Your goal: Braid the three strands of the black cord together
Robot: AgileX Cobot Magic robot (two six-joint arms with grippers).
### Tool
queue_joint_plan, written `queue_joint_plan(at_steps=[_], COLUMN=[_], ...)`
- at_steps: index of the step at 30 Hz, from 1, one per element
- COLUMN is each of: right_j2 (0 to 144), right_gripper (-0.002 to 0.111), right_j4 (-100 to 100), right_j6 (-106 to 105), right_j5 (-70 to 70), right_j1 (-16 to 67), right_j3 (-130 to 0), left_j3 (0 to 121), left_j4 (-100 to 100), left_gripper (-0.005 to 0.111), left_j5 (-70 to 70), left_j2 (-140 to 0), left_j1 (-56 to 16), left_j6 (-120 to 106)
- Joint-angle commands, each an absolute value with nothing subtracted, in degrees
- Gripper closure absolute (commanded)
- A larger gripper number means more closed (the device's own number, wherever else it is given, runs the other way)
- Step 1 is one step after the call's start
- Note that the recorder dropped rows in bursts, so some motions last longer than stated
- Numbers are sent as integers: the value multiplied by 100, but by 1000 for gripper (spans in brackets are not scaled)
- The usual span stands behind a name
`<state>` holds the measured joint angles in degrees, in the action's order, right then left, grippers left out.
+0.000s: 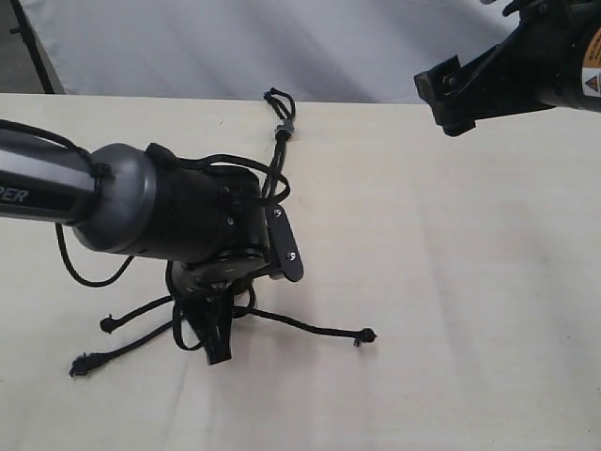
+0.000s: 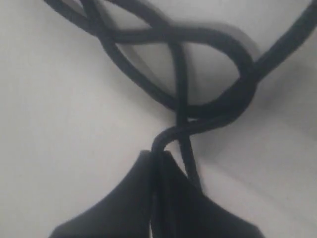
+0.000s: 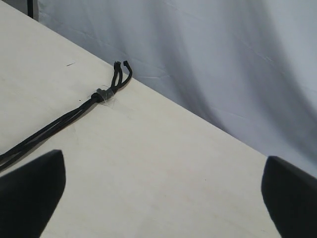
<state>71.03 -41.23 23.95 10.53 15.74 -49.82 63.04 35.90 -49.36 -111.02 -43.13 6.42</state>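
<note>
Black cord (image 1: 280, 150) is held by one strand (image 2: 168, 134) in the clenched left claw (image 1: 218, 346), well away from the grey band (image 1: 285, 129); its long axis runs from the claw straight to that band, knotted ends (image 1: 368, 334) fanning out opposite. Right claw (image 3: 161, 196), splayed and empty, hovers above the surface (image 1: 470, 282) beside the band, farther from the strands (image 1: 310, 326).

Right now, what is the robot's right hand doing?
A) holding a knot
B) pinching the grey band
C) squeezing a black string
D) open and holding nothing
D: the right hand is wide open and grips nothing, and the black cord lies on the table apart from it.
</note>
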Motion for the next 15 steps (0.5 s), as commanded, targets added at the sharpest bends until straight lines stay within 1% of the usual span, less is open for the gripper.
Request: queue_joint_plan(at_steps=[1,4,8,12,14,15], right_j2=[7088,7088,7088,7088,7088,7088], right_gripper=[5,5,5,5,5,5], right_j4=[-4099,-4099,-4099,-4099,-4099,-4099], right_j6=[2416,2416,2416,2416,2416,2416], right_j5=[1017,1004,979,937,937,937], right_j1=[1543,1543,1543,1543,1543,1543], right_j3=[-4961,-4950,-4950,-4950,-4950,-4950], left_j3=[6052,5944,5842,5842,5842,5842], left_j4=[3773,3735,3470,2426,1676,1071], left_gripper=[107,107,107,107,107,107], left_j5=[-4463,-4345,-4370,-4383,-4399,-4397], left_j2=[-11194,-11328,-11367,-11330,-11306,-11258], left_j1=[-4010,-3800,-3730,-3938,-4160,-4444], left_j6=[640,640,640,392,-101,-542])
